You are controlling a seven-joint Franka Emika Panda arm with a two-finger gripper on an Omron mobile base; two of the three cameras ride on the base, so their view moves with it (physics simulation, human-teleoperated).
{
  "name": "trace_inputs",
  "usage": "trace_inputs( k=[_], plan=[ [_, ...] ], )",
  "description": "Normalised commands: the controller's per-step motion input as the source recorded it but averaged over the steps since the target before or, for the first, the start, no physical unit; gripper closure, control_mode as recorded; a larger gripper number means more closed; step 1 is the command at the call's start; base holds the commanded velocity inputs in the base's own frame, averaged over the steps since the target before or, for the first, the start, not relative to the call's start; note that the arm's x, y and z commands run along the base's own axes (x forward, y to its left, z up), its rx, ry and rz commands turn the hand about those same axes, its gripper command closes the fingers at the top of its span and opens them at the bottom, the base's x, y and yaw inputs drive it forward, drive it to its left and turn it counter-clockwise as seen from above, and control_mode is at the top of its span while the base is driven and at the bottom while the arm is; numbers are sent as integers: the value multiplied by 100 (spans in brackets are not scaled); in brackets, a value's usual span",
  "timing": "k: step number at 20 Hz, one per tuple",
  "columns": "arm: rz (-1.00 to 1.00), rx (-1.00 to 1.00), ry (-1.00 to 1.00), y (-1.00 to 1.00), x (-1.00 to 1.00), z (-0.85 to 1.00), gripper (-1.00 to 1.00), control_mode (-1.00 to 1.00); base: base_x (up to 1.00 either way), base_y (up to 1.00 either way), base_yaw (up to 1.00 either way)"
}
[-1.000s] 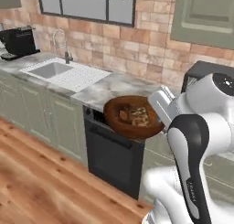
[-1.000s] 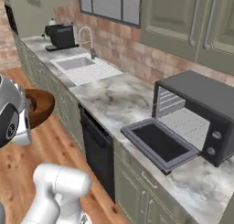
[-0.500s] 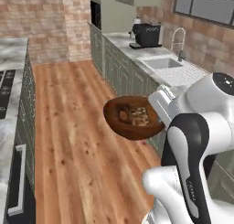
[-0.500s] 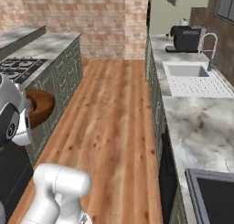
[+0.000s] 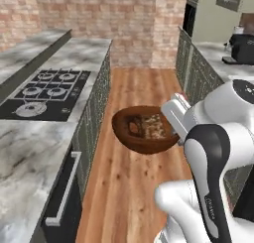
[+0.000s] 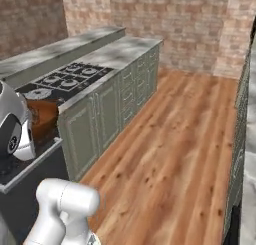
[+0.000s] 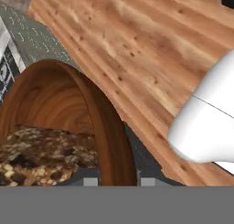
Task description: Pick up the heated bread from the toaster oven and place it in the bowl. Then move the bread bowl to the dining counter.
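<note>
While pinching the bowl (image 5: 144, 129) rim, tool (image 7: 116, 179) aloft | bread (image 5: 155, 126) inside | dining counter (image 5: 34, 133) beside

**Flat, even render light; soft low-res frames**

Lighting bright and diffuse, no clear source direction. Shadows weak: a darker inner wall of the bowl in the hand view. Mild gloss on the marble counter (image 5: 30, 152) and the robot's white shell. All views soft and pixelated, brick wall (image 6: 165, 24) texture smeared. No lens distortion at the edges.
</note>
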Motion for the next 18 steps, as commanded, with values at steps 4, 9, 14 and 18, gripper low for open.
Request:
trace_inputs(
  k=[4, 9, 14, 18],
  plan=[
    [0, 0, 0, 0, 0, 0, 100, 100, -13, 14, 100],
    [0, 0, 0, 0, 0, 0, 100, 100, -13, 14, 100],
    [0, 0, 0, 0, 0, 0, 100, 100, -15, 21, 100],
    [0, 0, 0, 0, 0, 0, 100, 100, -21, 78, 91]
  ],
)
